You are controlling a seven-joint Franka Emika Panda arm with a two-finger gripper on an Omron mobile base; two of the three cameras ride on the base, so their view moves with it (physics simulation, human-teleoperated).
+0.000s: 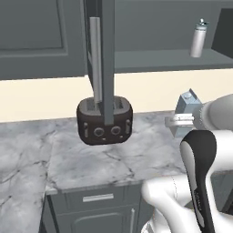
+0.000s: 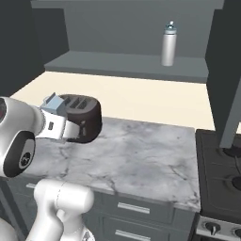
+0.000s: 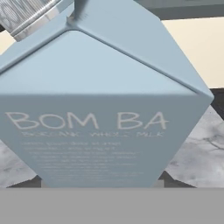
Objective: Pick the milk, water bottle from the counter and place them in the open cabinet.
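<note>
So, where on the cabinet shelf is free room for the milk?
The open cabinet shelf is bare from its left end up to the water bottle. The stretch between the bottle and the right wall is narrow. The end effector holds the milk.

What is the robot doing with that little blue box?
The robot's end effector is holding the milk up above the worktop, beside the toaster. The bottle already stands on the shelf of the open cabinet. So one thing is put away, and the milk is in hand, not yet on the shelf.
</note>
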